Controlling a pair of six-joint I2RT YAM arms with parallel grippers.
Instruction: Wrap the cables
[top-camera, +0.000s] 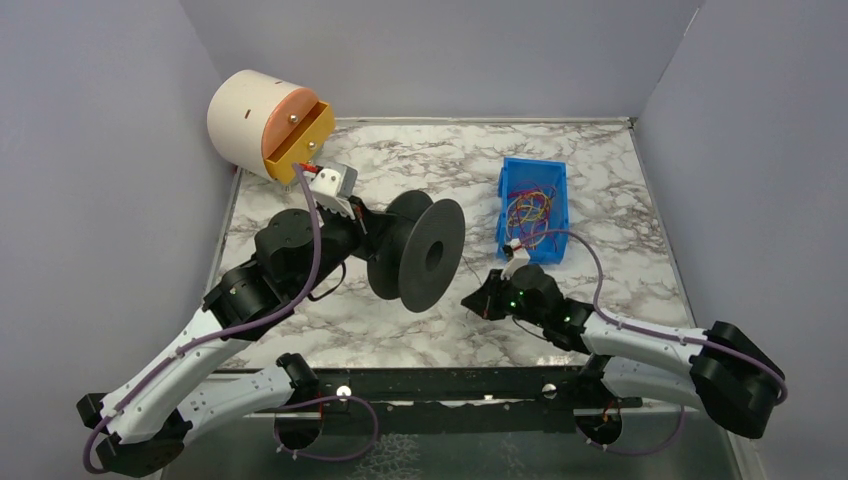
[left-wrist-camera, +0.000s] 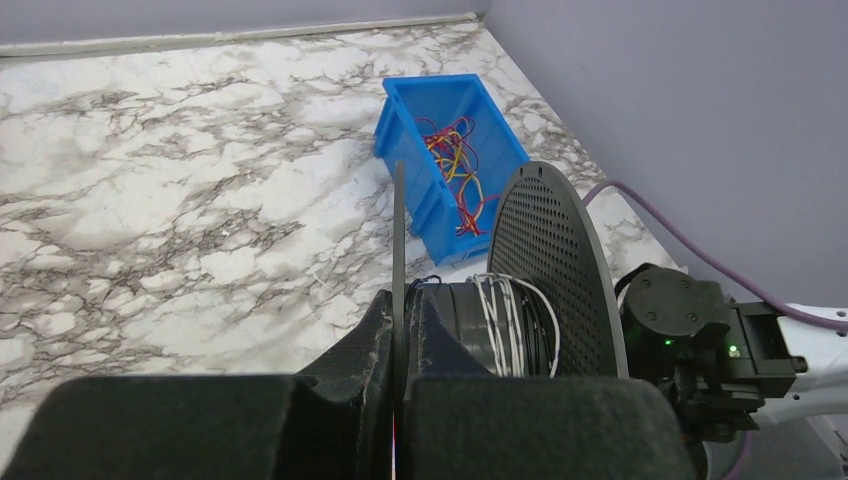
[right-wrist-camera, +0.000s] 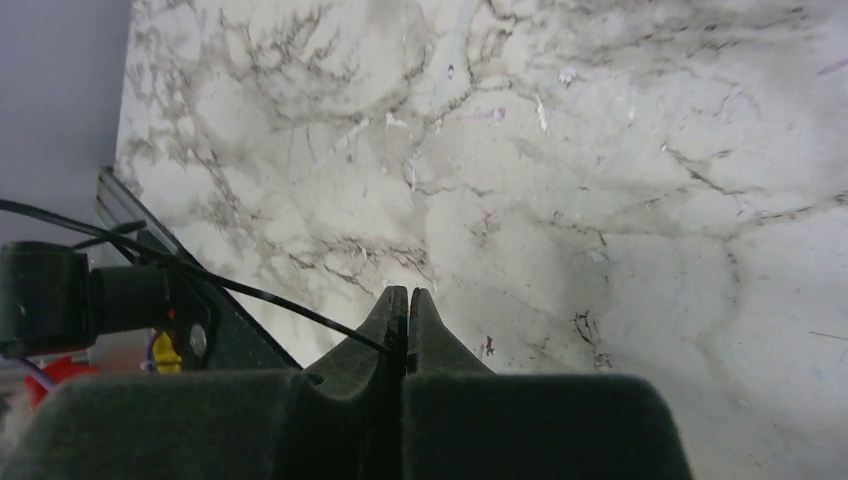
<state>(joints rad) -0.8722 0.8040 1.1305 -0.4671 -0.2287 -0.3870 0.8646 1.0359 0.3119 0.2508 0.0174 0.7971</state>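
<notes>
Clamping fully shut, the right tool (right-wrist-camera: 408, 295) pinches one black cable (right-wrist-camera: 260, 297) between its tips; the left tool (left-wrist-camera: 400, 310), equally closed, grips one flange of the single black spool (left-wrist-camera: 545, 260); a tangle of coloured cables (top-camera: 530, 212), too knotted to count, lies in one blue bin (top-camera: 535, 172) on the bench (top-camera: 600, 150).

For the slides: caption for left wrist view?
Left gripper clamps the spool flange; wire wound on its core, blue bin of coloured cables beyond.
</notes>
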